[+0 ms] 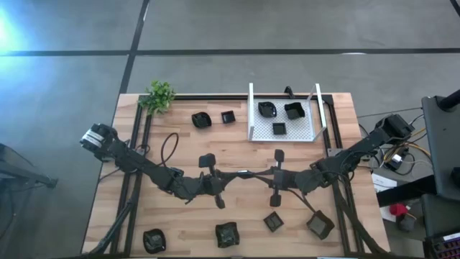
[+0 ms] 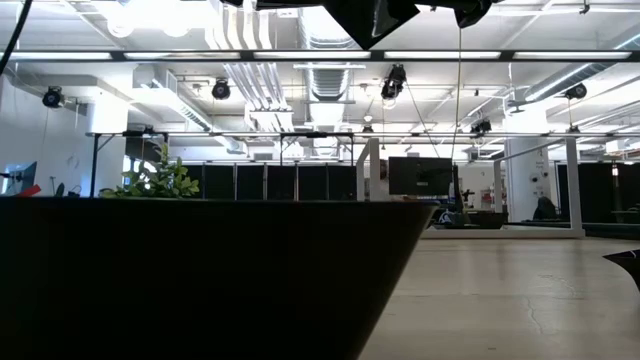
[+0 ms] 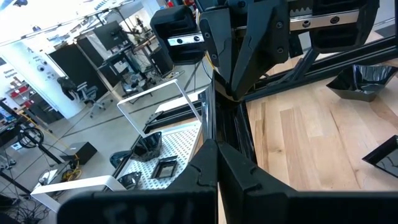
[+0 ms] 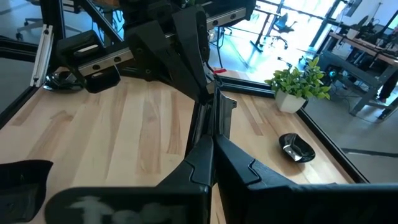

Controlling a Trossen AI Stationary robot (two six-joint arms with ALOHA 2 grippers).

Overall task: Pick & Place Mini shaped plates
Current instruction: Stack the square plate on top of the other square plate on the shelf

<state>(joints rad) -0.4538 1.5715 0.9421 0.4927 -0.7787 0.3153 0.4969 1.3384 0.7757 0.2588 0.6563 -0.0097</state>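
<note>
High view: my left gripper (image 1: 241,173) and right gripper (image 1: 251,173) meet tip to tip at the table's middle, on the near side of the white tray (image 1: 251,115), both clenched on one plate. Three mini shaped plates (image 1: 279,129) already lie inside the tray; two more (image 1: 201,119) sit just beside its left wall, toward the small plant (image 1: 159,95); four others (image 1: 227,234) line the table edge farthest from the tray. The risk I judge here is collision: with my fingertips this close, either arm swinging out first could clip the other. Low view: a dark mass fills the lower left of the picture, so this view gives me no check on my height above the table. Left wrist view: my left fingers (image 3: 205,174) are pressed together, pointing at my right arm's head, with the tray off to one side holding its three dishes. Right wrist view: my right fingers (image 4: 208,158) are likewise shut on that same plate, and one dish (image 4: 296,148) lies near the plant. These glossy, shallow plates may slide or tip out of a pinch on the rim, and a careless release could knock those already in the tray.
</note>
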